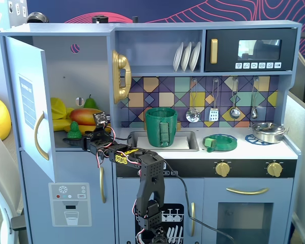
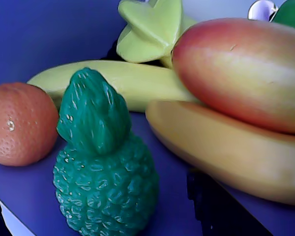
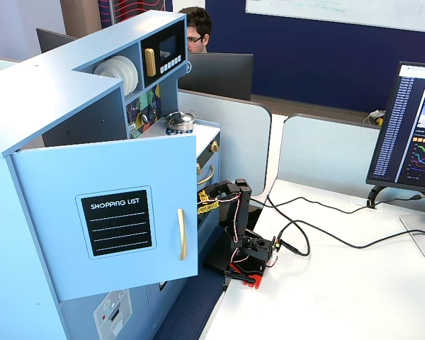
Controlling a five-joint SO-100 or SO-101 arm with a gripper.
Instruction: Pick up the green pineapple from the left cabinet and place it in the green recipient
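Note:
The green pineapple [image 1: 72, 130] stands upright on the shelf at the front of the open left cabinet [image 1: 66, 61]. In the wrist view the pineapple [image 2: 105, 187] fills the lower middle. My gripper [image 1: 84, 139] reaches into the cabinet just right of the pineapple and is open. Its dark fingers [image 2: 216, 209] show at the bottom right and bottom left corners, either side of the pineapple and apart from it. The green recipient [image 1: 161, 126] stands in the sink, right of the cabinet. In the side fixed view the cabinet door [image 3: 106, 212] hides the gripper and the pineapple.
An orange [image 2: 19, 123] lies left of the pineapple. Bananas [image 2: 221, 147], a mango [image 2: 246, 69] and a starfruit [image 2: 150, 29] crowd behind and right. A pear [image 1: 90, 101] sits behind. A flat green dish [image 1: 221, 142] lies on the counter. The open door [image 1: 28, 96] stands left.

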